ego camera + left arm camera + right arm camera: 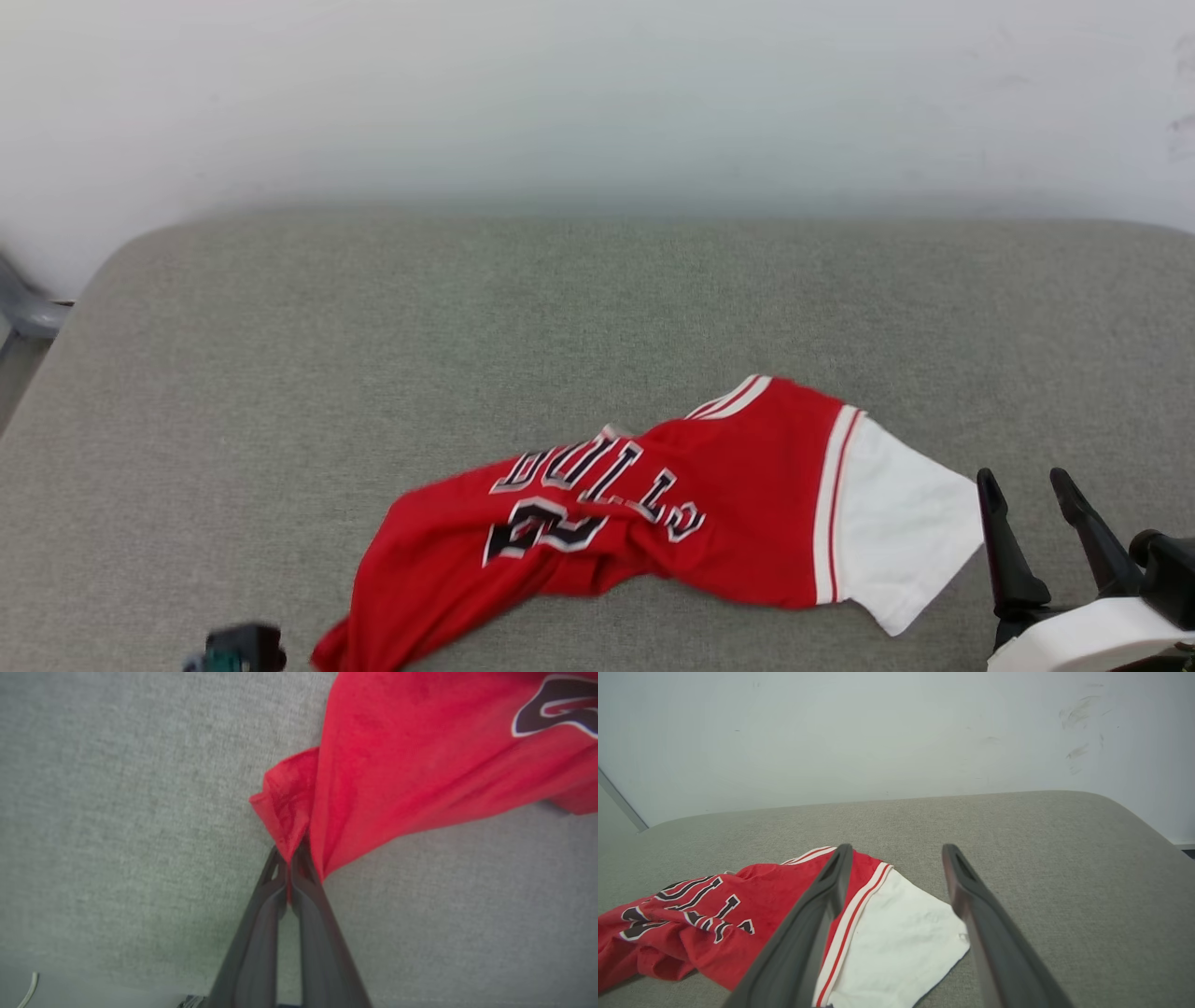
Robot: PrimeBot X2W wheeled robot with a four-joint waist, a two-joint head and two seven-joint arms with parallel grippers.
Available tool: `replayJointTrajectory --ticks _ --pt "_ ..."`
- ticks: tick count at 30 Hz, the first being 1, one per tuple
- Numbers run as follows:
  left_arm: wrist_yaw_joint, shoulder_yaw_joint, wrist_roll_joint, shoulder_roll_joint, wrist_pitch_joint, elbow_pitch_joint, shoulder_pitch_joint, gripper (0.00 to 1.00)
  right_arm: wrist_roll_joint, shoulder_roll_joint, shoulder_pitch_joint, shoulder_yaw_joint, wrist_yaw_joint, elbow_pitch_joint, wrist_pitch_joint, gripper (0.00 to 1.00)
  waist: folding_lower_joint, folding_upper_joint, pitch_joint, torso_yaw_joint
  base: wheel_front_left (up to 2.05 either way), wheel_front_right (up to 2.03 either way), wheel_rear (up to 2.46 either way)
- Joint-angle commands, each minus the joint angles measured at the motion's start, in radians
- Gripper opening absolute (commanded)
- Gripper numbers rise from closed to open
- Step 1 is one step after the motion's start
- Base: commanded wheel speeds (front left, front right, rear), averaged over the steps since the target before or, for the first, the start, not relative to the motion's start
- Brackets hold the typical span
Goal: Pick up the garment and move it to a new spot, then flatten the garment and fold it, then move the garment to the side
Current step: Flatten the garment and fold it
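The garment is a red jersey with black, white-outlined lettering and a white sleeve, lying crumpled and stretched across the near part of the grey cushion. Its lower left corner is pinched between the two dark fingers of my left gripper, which is shut on it and pulls the cloth taut. My right gripper stands open at the lower right, just right of the white sleeve; its fingers are raised over the bare grey cushion and hold nothing.
The grey fabric surface runs wide to the left and back, ending at a pale wall. Its rounded corners show at back left and back right. A grey fixture stands off the left edge.
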Motion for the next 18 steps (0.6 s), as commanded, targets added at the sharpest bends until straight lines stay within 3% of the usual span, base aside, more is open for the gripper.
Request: replayJointTrajectory --ticks 1,5,6,7,8,18 --pt "0.006 0.004 -0.011 -0.005 -0.001 0.001 0.022 0.00 -0.005 0.001 0.013 -0.001 -0.001 -0.006 0.005 1.00 0.0000 0.0000 -0.012 0.007 0.00 0.00 0.00" --pt "0.001 -0.005 -0.032 -0.034 -0.015 -0.001 0.074 0.00 -0.004 0.001 0.021 -0.005 -0.001 -0.016 0.014 1.00 0.0000 0.0000 -0.023 0.011 0.00 0.00 0.00" --pt "-0.001 -0.004 -0.035 -0.043 -0.023 0.000 0.076 0.04 -0.006 0.001 0.024 -0.011 -0.001 -0.020 0.015 1.00 0.0000 0.0000 -0.025 0.014 0.00 0.00 0.00" --pt "-0.005 -0.007 -0.040 -0.052 -0.029 -0.001 0.074 0.43 -0.005 0.001 0.025 -0.017 -0.001 -0.024 0.014 1.00 0.0000 0.0000 -0.027 0.015 0.00 0.00 0.00" --pt "-0.010 -0.009 -0.036 -0.057 -0.035 -0.003 0.066 1.00 -0.003 0.001 0.024 -0.022 -0.001 -0.029 0.016 1.00 0.0000 0.0000 -0.028 0.016 0.00 0.00 0.00" --pt "-0.001 0.016 0.086 -0.044 -0.233 -0.050 -0.051 1.00 -0.009 0.001 0.027 -0.038 -0.001 -0.060 0.033 1.00 0.0000 0.0000 -0.043 0.015 0.00 0.00 0.00"
